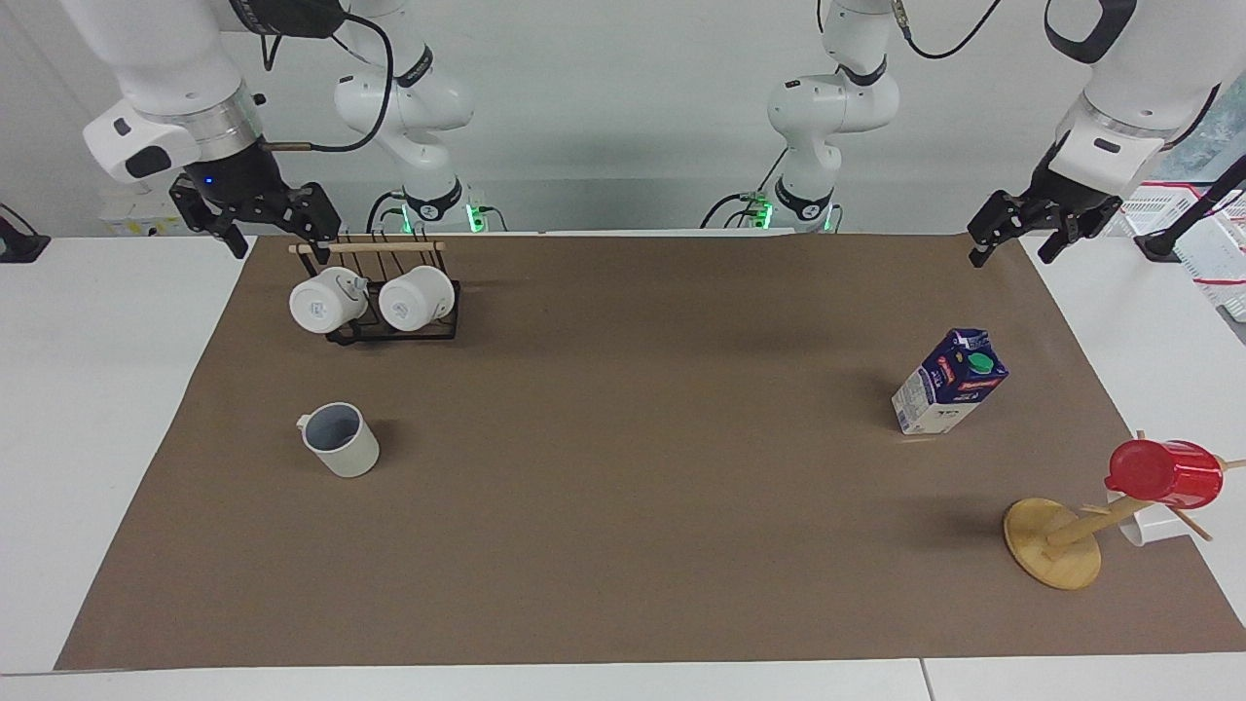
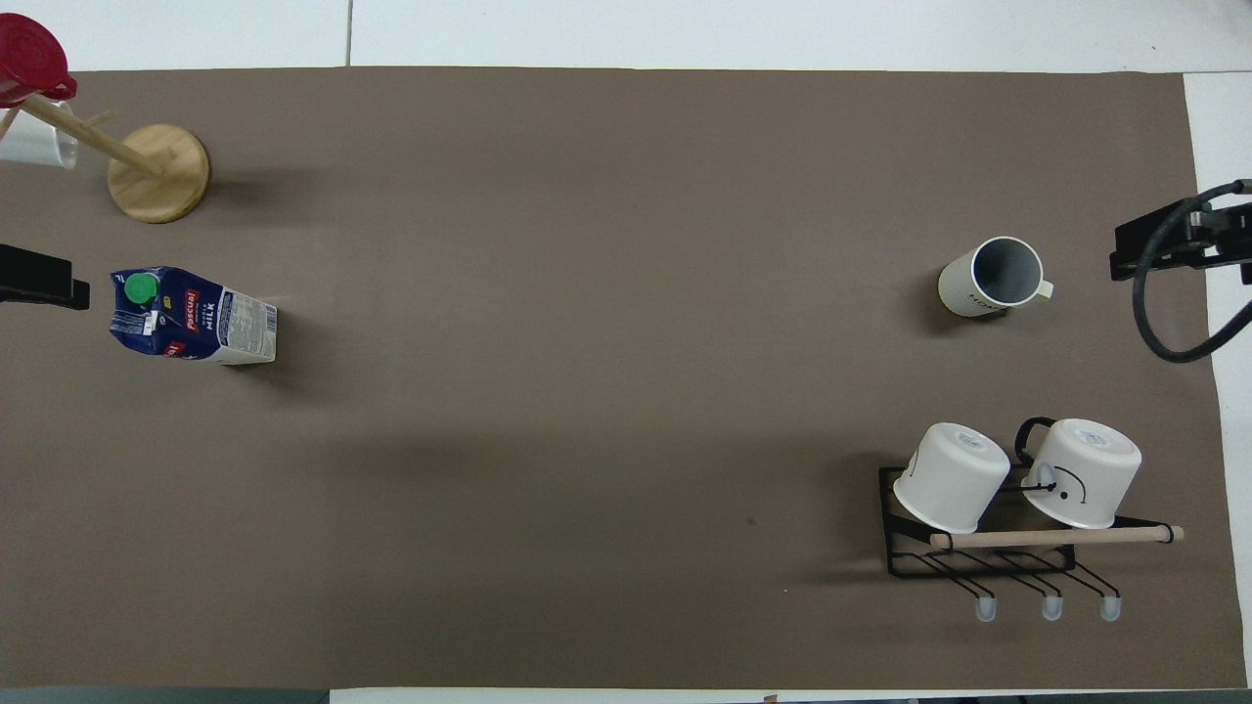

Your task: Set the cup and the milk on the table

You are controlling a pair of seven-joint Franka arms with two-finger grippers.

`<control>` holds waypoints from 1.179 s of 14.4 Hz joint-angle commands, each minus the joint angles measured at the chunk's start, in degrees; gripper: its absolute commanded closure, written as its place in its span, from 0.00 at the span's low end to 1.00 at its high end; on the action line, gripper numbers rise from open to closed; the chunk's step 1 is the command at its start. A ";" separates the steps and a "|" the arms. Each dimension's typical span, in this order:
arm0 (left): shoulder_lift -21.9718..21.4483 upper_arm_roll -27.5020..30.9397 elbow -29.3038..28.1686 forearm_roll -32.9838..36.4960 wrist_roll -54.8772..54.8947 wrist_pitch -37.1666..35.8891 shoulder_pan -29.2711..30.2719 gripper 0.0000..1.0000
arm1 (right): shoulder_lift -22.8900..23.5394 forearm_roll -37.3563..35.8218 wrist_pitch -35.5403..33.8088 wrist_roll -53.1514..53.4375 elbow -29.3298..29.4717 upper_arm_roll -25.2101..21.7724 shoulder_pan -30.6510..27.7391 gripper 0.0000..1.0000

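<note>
The cup (image 1: 341,440) (image 2: 990,277) stands upright on the brown paper of the table (image 1: 623,545), toward the right arm's end. The milk (image 1: 949,382) (image 2: 191,316) stands upright on the paper toward the left arm's end, green cap on top. My right gripper (image 1: 282,240) (image 2: 1164,244) hangs open and empty in the air by the paper's edge, at the cup's end. My left gripper (image 1: 1012,255) (image 2: 44,279) hangs open and empty by the paper's edge at its own end. Neither gripper touches anything.
A black wire rack (image 1: 394,331) (image 2: 978,562) holding two rounder white mugs stands nearer to the robots than the cup. A wooden mug tree (image 1: 1053,543) (image 2: 158,173) with a red plastic cup (image 1: 1163,474) and a white cup stands farther from the robots than the milk.
</note>
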 commanded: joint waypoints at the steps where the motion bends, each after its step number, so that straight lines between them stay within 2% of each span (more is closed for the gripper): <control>1: -0.95 0.08 -1.07 -0.69 0.99 -0.11 0.25 0.00 | 0.56 0.26 0.50 -0.64 0.88 0.18 -0.04 0.00; 6: -0.95 0.08 -1.33 -0.60 0.99 0.69 0.17 0.00 | 0.47 0.53 0.50 -0.90 0.71 0.18 -0.22 0.00; 8: -0.95 0.08 -1.68 -0.60 0.99 1.73 0.43 0.00 | -1.28 1.32 2.15 -0.90 -3.39 0.18 -0.13 0.00; 10: -0.95 0.08 -1.86 -0.60 0.90 1.83 0.34 0.00 | -2.87 2.37 9.70 -3.26 -8.15 0.09 -0.39 0.00; 13: -1.21 0.08 -2.21 -0.60 0.81 2.27 0.34 0.00 | -2.87 2.37 15.67 -13.78 -12.10 0.09 -1.01 0.00; 15: -1.38 0.08 -3.43 -0.60 0.72 3.58 0.17 0.00 | -1.74 2.46 21.30 -23.44 -14.66 0.00 -2.06 0.00; 17: -2.09 0.08 -6.33 -0.60 0.64 7.00 0.17 0.00 | 1.60 2.46 25.35 -27.87 -14.85 0.00 -3.11 0.00</control>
